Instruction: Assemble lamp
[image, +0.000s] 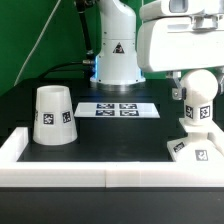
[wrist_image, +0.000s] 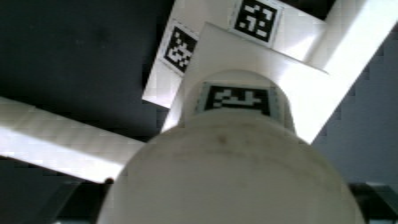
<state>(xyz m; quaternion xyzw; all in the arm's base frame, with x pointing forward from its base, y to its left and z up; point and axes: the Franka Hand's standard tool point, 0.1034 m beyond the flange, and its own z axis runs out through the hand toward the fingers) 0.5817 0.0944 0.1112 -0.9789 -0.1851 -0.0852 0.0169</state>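
1. The hand (image: 198, 97) is clamped on the bulb (image: 197, 115), holding it upright and touching the base (image: 197, 152).
2. The base lies in the tabletop (image: 110, 135) corner nearest the camera, on the exterior view's right.
3. The shade (image: 52, 115) stands wide end down near the tabletop edge on the exterior view's left, well apart from the base.
4. The marker board (image: 118, 108) lies mid-tabletop, near the far edge.
5. In the wrist view, 1 tag shows on the bulb (wrist_image: 214, 165) and 2 on the base (wrist_image: 311, 45).
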